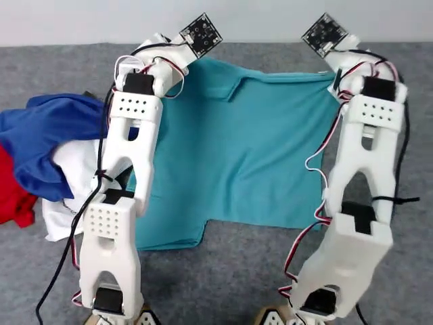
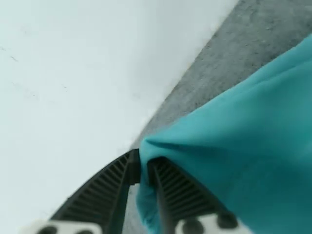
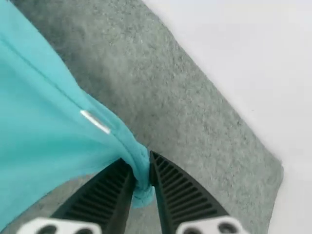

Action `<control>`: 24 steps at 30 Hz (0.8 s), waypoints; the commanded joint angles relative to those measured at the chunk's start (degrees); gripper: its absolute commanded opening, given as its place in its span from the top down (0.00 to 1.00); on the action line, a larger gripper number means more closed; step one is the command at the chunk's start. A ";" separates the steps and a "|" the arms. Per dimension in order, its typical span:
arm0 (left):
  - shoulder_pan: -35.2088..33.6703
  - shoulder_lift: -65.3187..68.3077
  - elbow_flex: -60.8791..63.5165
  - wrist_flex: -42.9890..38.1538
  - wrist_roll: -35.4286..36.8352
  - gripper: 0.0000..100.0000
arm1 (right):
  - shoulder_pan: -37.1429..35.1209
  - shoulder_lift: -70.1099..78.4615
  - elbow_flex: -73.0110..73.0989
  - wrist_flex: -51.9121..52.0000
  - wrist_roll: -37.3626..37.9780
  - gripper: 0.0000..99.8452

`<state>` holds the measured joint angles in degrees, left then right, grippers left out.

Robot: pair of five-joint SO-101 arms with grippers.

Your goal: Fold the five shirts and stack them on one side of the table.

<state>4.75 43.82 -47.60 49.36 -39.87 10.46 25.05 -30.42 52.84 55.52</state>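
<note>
Grey table (image 1: pixel 257 271) took up most of the high view, with a pale wall (image 1: pixel 67 20) as a strip along the top. The teal shirt (image 1: pixel 243 149) was spread across the centre of the frame, between the two arms, its far edge held up off the table near the wall. Left arm (image 1: pixel 132 135) ran up the left-centre of the frame, overlapping the shirt's left side; right arm (image 1: pixel 369 156) ran up the right side along the shirt's right edge. An unfolded heap sat at the mid-left edge: blue shirt (image 1: pixel 47 142) on top, white shirt (image 1: pixel 74 176) below it, red shirt (image 1: pixel 13 193) at the frame's border.

Left gripper (image 2: pixel 144 168): jaws almost together, pinching a bunched fold of the teal edge between ribbed pads. Right gripper (image 3: pixel 141 178): jaws likewise narrow, clamped on a teal hem corner, with a small white tag (image 3: pixel 95 122) on the cloth nearby
</note>
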 commanded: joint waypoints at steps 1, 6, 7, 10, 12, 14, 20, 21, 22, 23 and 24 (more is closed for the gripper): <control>-1.14 -1.05 -0.84 -2.29 -0.70 1.00 | -0.13 -0.48 -3.78 -3.38 0.26 0.99; -2.29 -1.58 -3.30 3.60 -0.62 1.00 | -1.98 -0.48 -3.87 -0.57 0.18 0.99; -2.20 -1.93 -4.18 5.98 -0.62 1.00 | -2.15 -0.57 -3.87 0.66 0.18 0.99; -1.76 -2.64 -8.92 15.56 -0.62 1.00 | -3.47 -1.71 -3.87 6.37 0.18 0.99; -1.23 -2.73 -13.14 22.77 -0.62 1.00 | -3.91 -3.21 -3.87 11.30 0.18 0.99; -0.53 -3.16 -16.92 30.51 -0.62 1.00 | -4.53 -4.70 -3.87 16.66 0.18 0.99; 1.58 -3.16 -28.44 51.60 -0.44 1.00 | -4.79 -8.75 -3.87 30.99 0.18 0.99; 1.58 -3.52 -28.62 51.34 -0.35 1.00 | -4.79 -9.19 -3.87 32.84 0.18 0.99; 1.23 -4.48 -28.53 51.43 -0.35 1.00 | -4.79 -9.80 -3.87 34.68 0.18 0.99; 1.05 -5.54 -27.91 51.43 -0.44 1.00 | -4.79 -10.42 -3.87 36.53 0.18 0.99; 1.05 -6.77 -26.59 51.43 -0.44 1.00 | -4.79 -10.95 -3.87 38.37 0.18 0.99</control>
<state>5.98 43.12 -73.36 98.86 -39.87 5.98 19.25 -30.42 86.33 55.52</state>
